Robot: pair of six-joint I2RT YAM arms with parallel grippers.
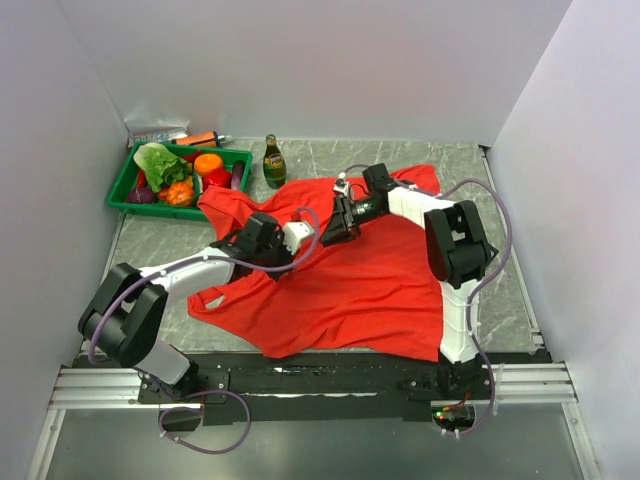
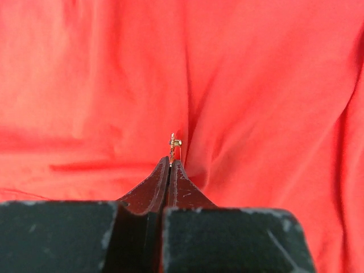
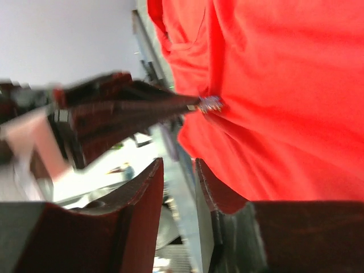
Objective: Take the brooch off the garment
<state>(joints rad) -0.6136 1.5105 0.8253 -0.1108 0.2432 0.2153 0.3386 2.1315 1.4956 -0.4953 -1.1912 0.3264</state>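
Gripping the brooch (image 2: 173,142) with jaws closed tight, our left end effector (image 2: 170,164) sat against the garment (image 2: 256,85). Our right end effector (image 3: 179,170) stood partly apart, empty. We judged a slow, straight pull best.

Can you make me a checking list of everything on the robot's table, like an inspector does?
Surface: grey stone-patterned table; no spills seen.
Job's things: red shirt spread out and rumpled; tiny gold brooch against it.
Clutter: green basket of vegetables and a green bottle by the shirt's far edge.
Grippers: left pincer shut, tips pinching the brooch; right pincer open, holding nothing.
Cables: purple cables loop along both arms.
Surroundings: plain white walls on three sides.
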